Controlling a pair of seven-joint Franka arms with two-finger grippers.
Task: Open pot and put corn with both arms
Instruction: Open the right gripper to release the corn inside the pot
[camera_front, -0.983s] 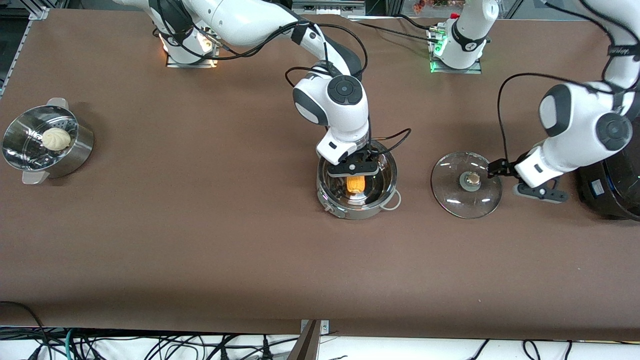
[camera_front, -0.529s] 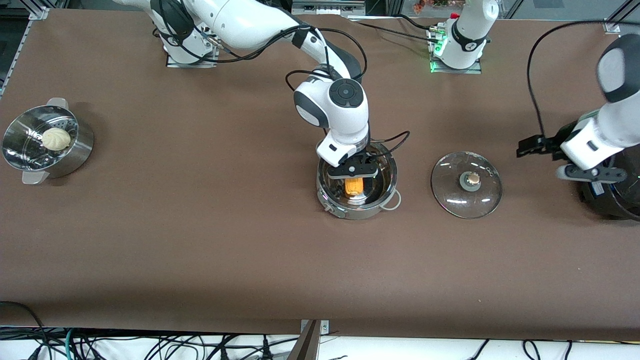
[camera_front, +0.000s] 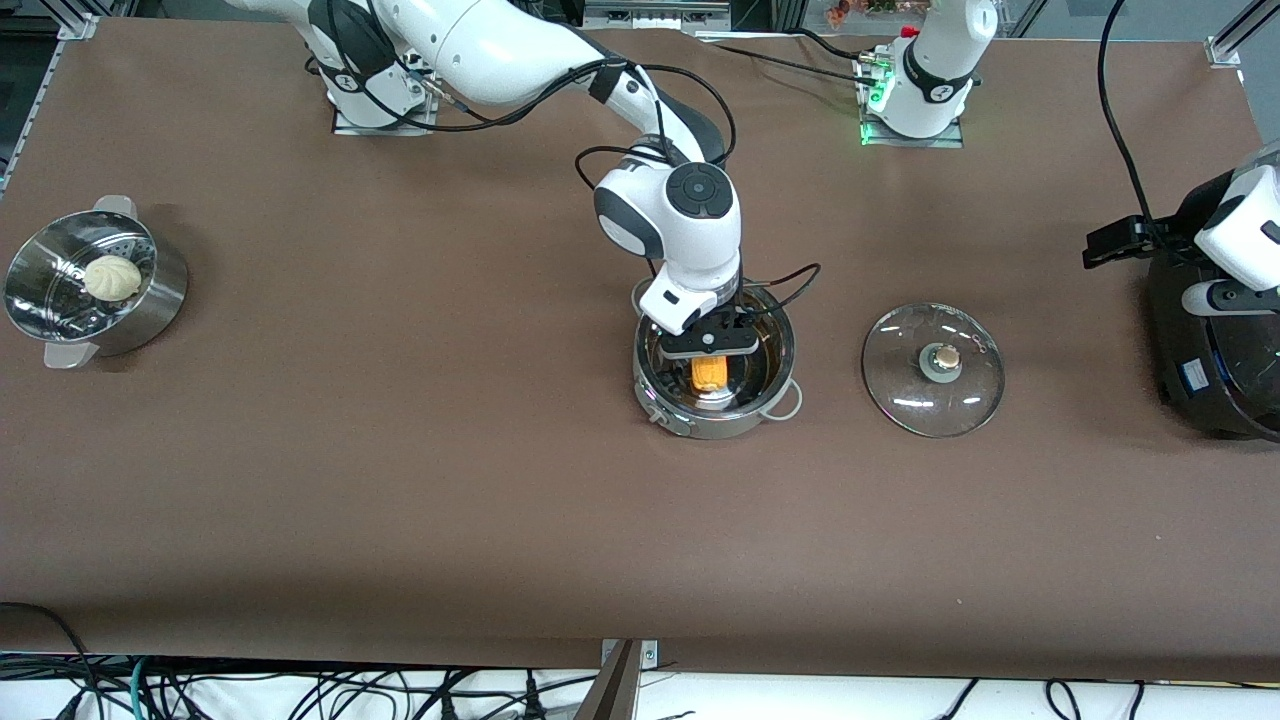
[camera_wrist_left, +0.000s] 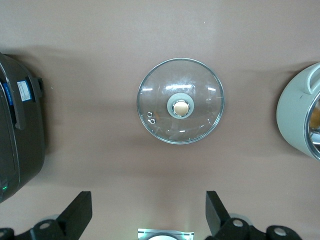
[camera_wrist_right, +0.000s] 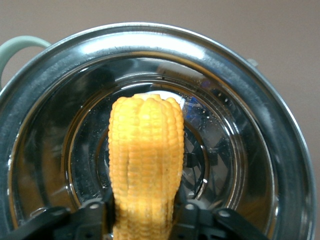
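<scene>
One lid (camera_front: 933, 371) beside pot (camera_front: 714, 410), steamer basket (camera_front: 95, 290) well apart.

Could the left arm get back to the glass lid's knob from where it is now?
Probably yes: the left tool is open above bare table beside the glass lid, and nothing covers the knob.

Steamer basket (camera_front: 150, 300) w/ bun (camera_front: 111, 277), black appliance (camera_front: 1215, 380)

The left gripper (camera_front: 1110, 245), fingers spread, has pulled away from the glass lid (camera_front: 933, 370) toward the left arm's table end.
</scene>
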